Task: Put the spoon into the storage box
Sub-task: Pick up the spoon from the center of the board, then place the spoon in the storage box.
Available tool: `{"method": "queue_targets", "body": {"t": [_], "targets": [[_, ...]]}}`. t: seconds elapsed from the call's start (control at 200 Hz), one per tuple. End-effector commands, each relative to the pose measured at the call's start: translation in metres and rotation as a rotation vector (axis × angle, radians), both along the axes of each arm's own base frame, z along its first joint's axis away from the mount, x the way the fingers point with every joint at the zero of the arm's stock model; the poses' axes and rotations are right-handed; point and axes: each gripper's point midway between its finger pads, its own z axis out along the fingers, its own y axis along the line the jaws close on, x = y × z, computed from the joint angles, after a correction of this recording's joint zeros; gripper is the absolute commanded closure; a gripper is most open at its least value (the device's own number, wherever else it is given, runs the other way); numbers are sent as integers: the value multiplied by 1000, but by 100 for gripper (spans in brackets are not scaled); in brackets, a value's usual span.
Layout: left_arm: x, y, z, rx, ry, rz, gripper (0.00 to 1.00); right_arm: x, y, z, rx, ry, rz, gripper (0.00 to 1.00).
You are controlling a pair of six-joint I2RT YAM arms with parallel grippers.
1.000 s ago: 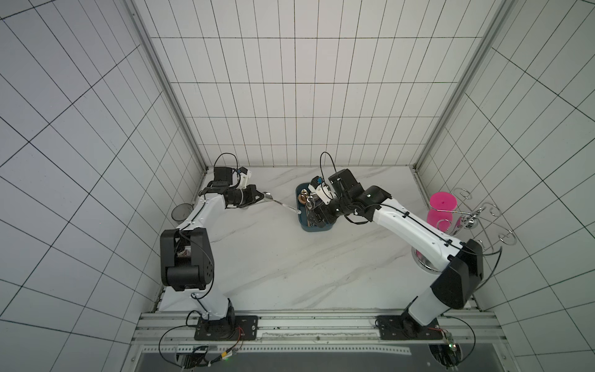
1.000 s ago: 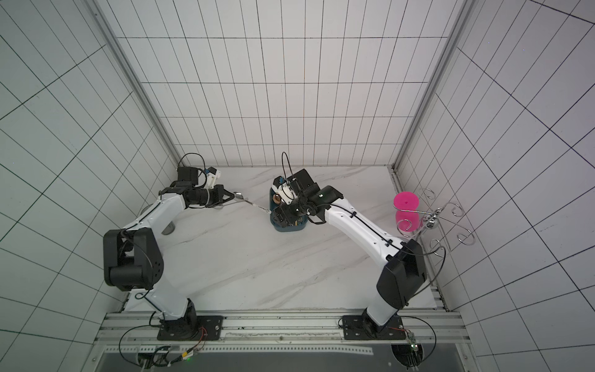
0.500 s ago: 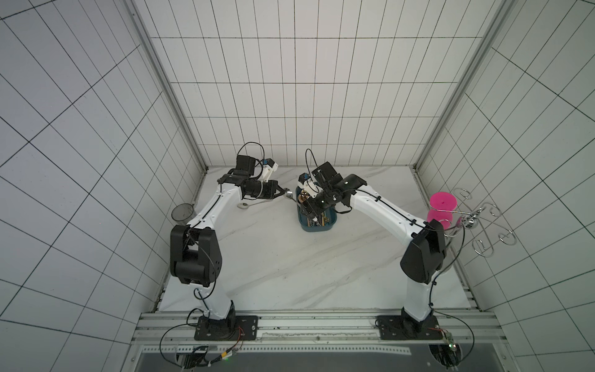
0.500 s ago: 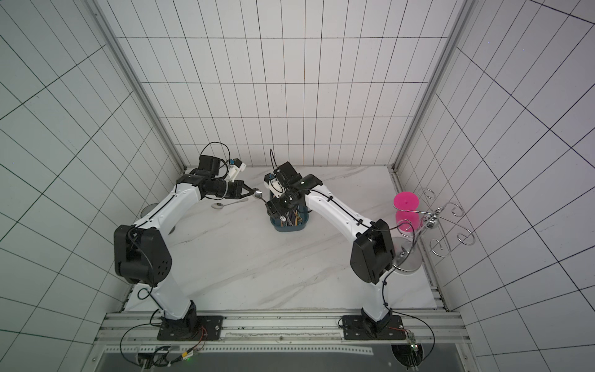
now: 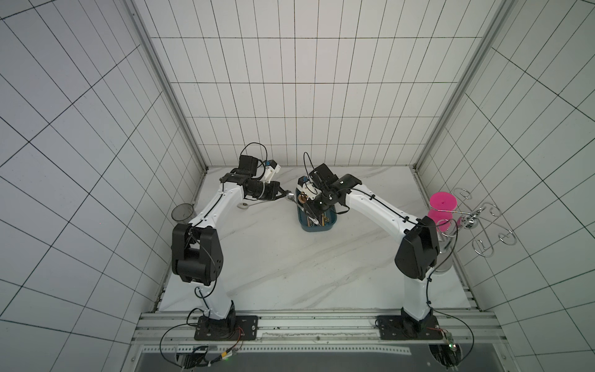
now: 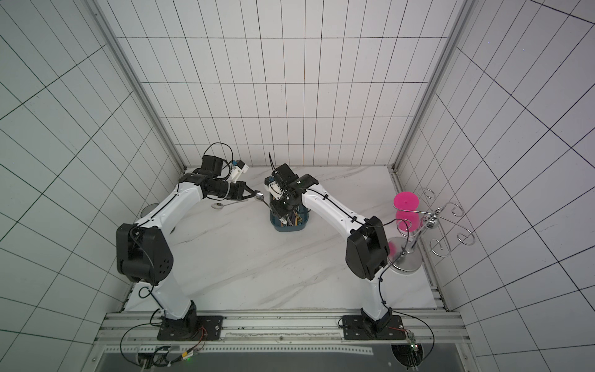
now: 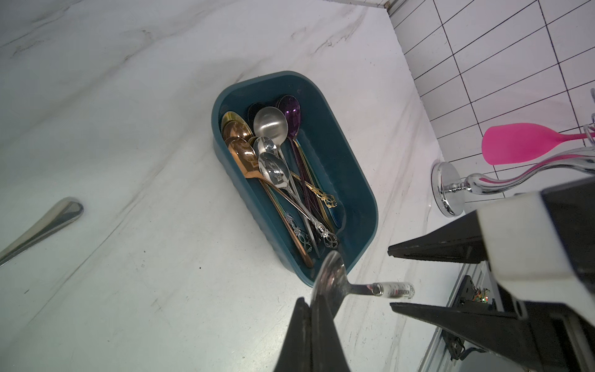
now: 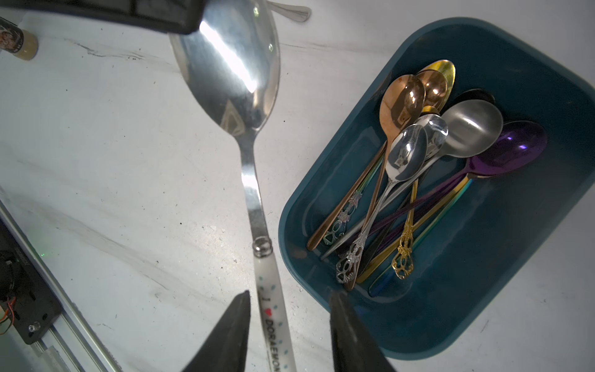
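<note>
Inside the storage box point(image 7: 351, 193), mixed gold, silver and purple spoons point(image 7: 273, 167)

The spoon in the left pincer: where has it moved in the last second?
The left pincer, shut on the spoon by its bowl, carried it up beside the storage box. The right pincer now straddles its handle, not touching. The box stayed.

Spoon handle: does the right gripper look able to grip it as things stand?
Probably yes: the open right gripper straddles the spoon at its white handle, nothing between. The left gripper pinches only the bowl, and the storage box lies alongside.
</note>
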Motion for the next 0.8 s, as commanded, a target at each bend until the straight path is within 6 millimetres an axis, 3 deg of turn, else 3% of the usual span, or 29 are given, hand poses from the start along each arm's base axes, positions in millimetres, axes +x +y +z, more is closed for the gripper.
{"method": "queue_targets", "body": {"t": [0.0, 0.195, 0.27, 0.355, 0.435, 0.625, 0.8], "targets": [[3, -7, 5, -13, -15, -24, 100, 1, 5, 0, 6, 24, 4, 64], [2, -8, 6, -15, -17, -30, 100, -1, 5, -3, -1, 38, 14, 100], [2, -8, 6, -12, -19, -25, 100, 0, 3, -1, 1, 35, 7, 100], [2, -6, 8, -8, -30, -10, 65, 2, -1, 1, 7, 43, -14, 100], [0, -4, 11, -2, -47, 4, 45, 7, -8, 3, 23, 61, -57, 100], [-8, 11, 23, 0, -115, 55, 29, 22, -22, 4, 86, 102, -187, 100], [-8, 41, 30, -3, -165, 158, 17, 37, -33, -10, 69, 124, -306, 100]]}}
